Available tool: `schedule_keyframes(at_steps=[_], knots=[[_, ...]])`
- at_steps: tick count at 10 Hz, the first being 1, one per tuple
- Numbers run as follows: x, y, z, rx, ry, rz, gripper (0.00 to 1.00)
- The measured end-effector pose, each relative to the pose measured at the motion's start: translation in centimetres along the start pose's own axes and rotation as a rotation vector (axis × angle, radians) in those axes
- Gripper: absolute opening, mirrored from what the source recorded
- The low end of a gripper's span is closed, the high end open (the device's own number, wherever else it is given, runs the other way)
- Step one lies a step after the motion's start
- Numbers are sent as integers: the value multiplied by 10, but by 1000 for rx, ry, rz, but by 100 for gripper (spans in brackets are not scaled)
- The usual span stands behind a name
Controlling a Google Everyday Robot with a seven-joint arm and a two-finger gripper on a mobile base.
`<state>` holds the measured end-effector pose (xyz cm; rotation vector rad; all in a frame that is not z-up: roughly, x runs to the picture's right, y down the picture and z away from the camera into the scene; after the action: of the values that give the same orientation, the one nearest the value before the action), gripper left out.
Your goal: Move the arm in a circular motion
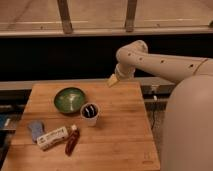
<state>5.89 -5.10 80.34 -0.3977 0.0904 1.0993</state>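
The thick cream-white arm (165, 65) with small dark holes reaches in from the right and bends at a rounded joint (131, 52) near the top. Its small pale yellowish tip, the gripper (113, 81), hangs above the far edge of the wooden table (125, 135), right of the green bowl. It holds nothing that I can see.
On the table stand a green bowl (69, 99), a white cup with dark items (90, 113), a blue sponge (35, 130), a white bottle lying down and a long reddish-brown item (72, 140). The robot's pale body (187, 130) fills the right side. A dark wall with a railing lies behind.
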Motion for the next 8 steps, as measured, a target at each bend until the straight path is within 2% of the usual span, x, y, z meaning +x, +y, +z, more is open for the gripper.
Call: schedule_keyframes(at_steps=[2,3,4,5,6,8], knots=[[-17,45,-7,-26,-17,-83,80],[-16,77,-13,-37,-21,-131,80],[-11,92,-17,-37,-20,-153,80],[3,120,-24,-40,-18,-190,80],[16,138,-31,-42,-17,-213,80],[46,145,-39,-39,-8,-217,80]])
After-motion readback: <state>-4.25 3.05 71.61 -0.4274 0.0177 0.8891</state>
